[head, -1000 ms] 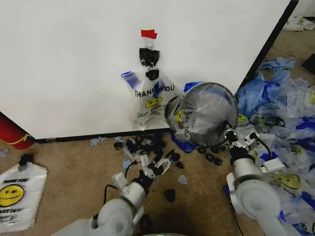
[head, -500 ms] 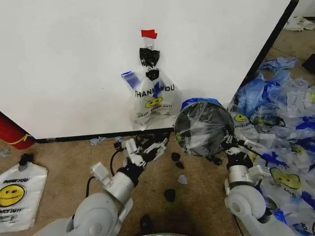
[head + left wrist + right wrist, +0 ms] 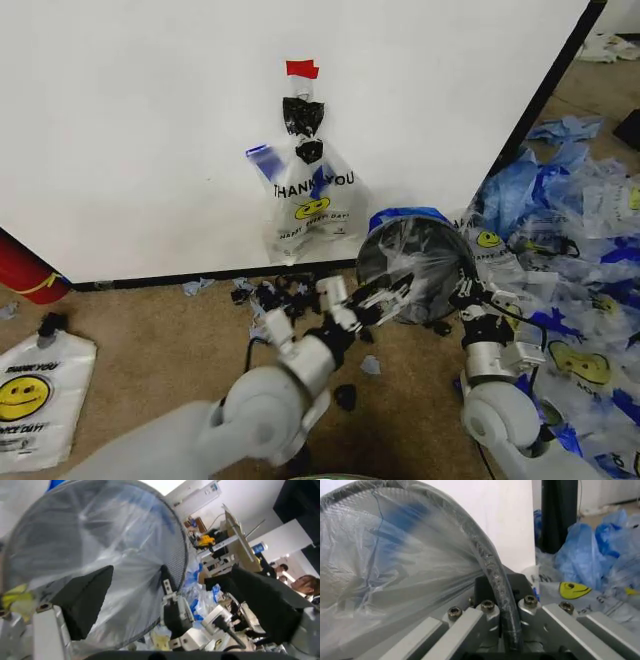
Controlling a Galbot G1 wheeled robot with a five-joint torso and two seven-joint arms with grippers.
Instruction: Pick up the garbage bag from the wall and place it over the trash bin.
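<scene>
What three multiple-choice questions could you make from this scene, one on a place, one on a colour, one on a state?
1. Where is the THANK YOU garbage bag?
A. Hanging on the white wall
B. Flat on the carpet
C. In the left tool

2. What colour is the tape above that bag?
A. Green
B. Red
C. Yellow

3. What is the right tool doing?
A. Hanging open in the air
B. Pinching the tape
C. Shut on the rim of the trash bin

Answers:
1 A: the head view shows it hanging against the wall under the tape.
2 B: the strip is plainly red.
3 C: the right wrist view shows the bin's plastic-covered rim clamped between the fingers, while the left tool is open in front of the tilted bin.
</scene>
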